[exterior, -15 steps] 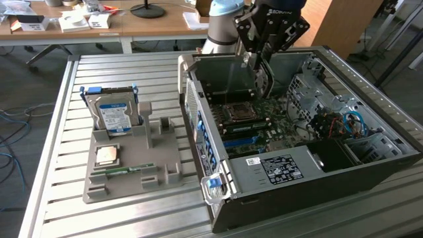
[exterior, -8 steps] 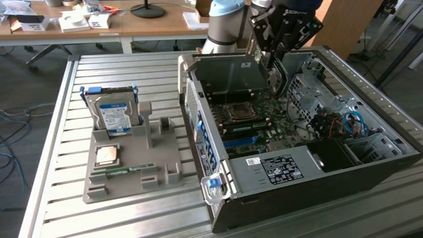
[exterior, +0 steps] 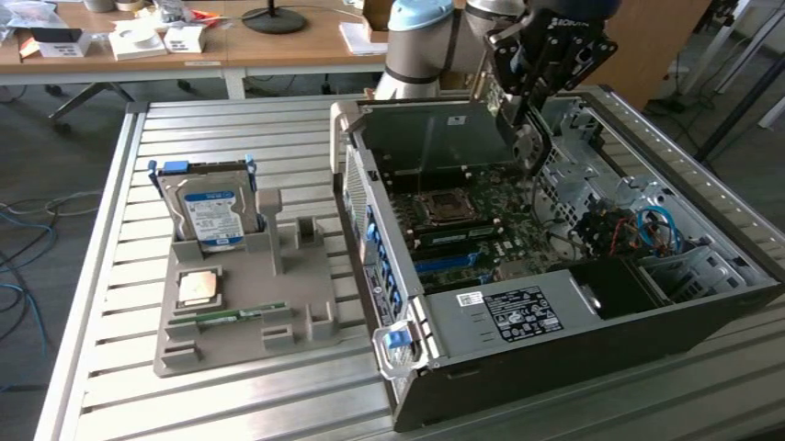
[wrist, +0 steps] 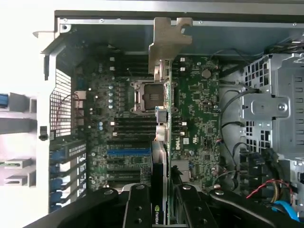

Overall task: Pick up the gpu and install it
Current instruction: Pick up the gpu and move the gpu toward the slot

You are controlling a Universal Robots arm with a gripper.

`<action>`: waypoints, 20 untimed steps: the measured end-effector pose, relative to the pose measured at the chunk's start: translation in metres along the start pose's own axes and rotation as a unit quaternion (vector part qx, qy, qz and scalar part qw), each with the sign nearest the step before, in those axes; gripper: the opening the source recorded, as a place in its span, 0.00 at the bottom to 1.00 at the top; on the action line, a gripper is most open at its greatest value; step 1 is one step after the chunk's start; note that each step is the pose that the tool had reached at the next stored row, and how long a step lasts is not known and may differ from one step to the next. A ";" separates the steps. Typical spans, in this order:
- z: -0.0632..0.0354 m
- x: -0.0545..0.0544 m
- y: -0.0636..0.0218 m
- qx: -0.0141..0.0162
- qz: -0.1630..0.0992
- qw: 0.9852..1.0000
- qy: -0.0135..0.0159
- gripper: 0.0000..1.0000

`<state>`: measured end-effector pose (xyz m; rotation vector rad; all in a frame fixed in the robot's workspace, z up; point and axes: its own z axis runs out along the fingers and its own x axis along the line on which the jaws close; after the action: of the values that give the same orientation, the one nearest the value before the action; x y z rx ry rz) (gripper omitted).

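Overhead, pincer tight around the gpu, edge-on above the motherboard inside the open computer case.

Black gripper, silver arm (pale-blue-capped)

Surroundings: slatted metal tabletop in a workroom, wooden desk behind it, grey floor.
Tabletop is pale ribbed aluminium with raised side rails. The desk stands close behind along the far side and carries white boxes and a round black stand base. Loose blue and grey cables lie on the floor at the exterior view's left. A brown wooden panel stands at the far right. Lighting is even and bright.
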<state>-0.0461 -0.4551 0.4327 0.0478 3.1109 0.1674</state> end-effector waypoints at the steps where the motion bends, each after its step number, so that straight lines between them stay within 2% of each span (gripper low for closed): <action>1: 0.0000 -0.002 0.0001 0.000 -0.001 1.000 0.000 0.26; 10: 0.0006 -0.022 0.0006 -0.002 -0.010 1.000 0.001 0.26; 16: 0.0012 -0.023 0.0007 -0.002 -0.011 1.000 0.001 0.26; 20: 0.0066 -0.023 0.0001 -0.002 -0.011 1.000 0.001 0.26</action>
<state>-0.0229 -0.4551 0.4267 0.0141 3.1121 0.1739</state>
